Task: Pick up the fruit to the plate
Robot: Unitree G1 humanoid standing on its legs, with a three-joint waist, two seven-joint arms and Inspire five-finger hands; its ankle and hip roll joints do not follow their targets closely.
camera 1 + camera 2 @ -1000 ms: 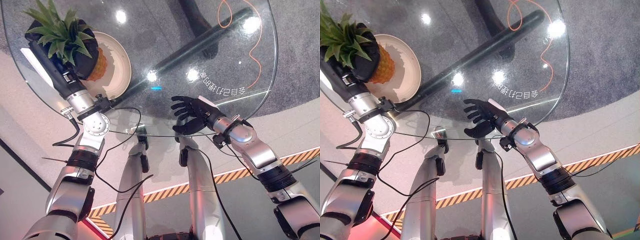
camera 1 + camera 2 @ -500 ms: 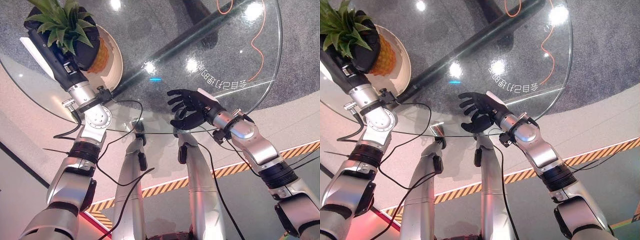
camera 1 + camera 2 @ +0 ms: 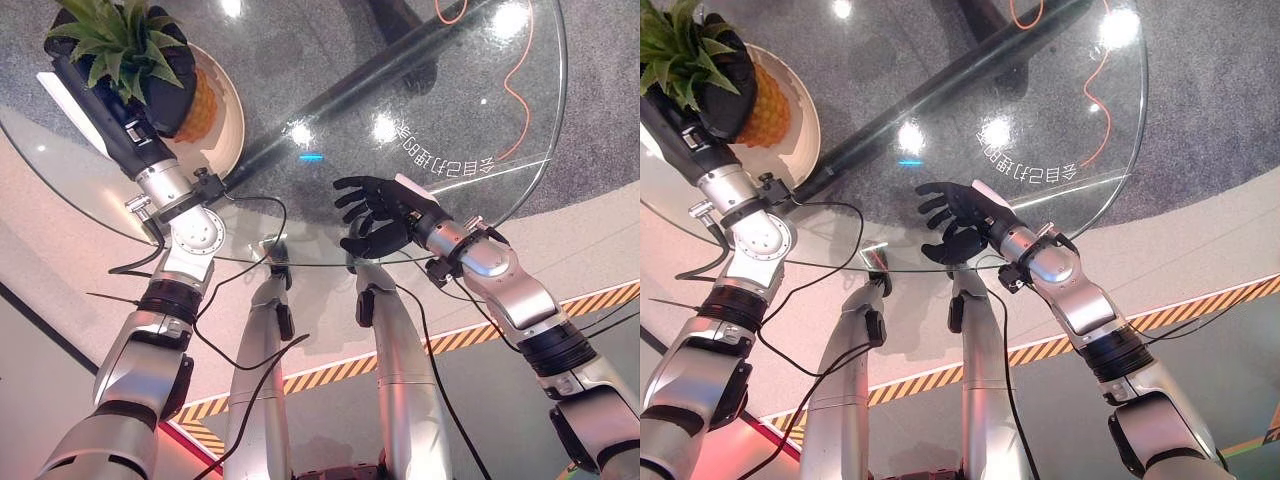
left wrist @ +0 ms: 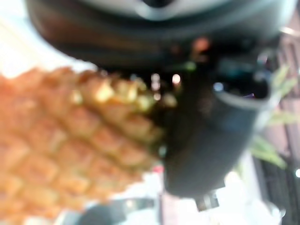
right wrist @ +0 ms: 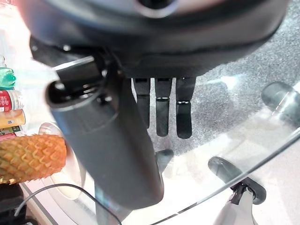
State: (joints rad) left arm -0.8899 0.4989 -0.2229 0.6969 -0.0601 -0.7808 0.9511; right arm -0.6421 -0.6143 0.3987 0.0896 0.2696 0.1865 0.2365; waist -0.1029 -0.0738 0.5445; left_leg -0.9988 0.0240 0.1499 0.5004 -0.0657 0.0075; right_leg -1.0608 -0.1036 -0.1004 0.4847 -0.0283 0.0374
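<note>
Left robot hand (image 3: 165,85) grips pineapple (image 3: 198,108), fingers curled round it, over plate (image 3: 228,125) on glass worktop (image 3: 330,110). Right robot hand (image 3: 385,220) open, fingers straight, well apart.

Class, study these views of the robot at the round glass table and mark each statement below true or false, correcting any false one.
1. The left hand is curled round the pineapple. True.
2. The pineapple is over the plate. True.
3. The right hand holds a banana. False: it holds nothing, its fingers relaxed over the glass table.
4. The plate is by the right hand. False: it sits on the robot's left side of the table.
5. The table top is wooden. False: it is clear glass.
</note>
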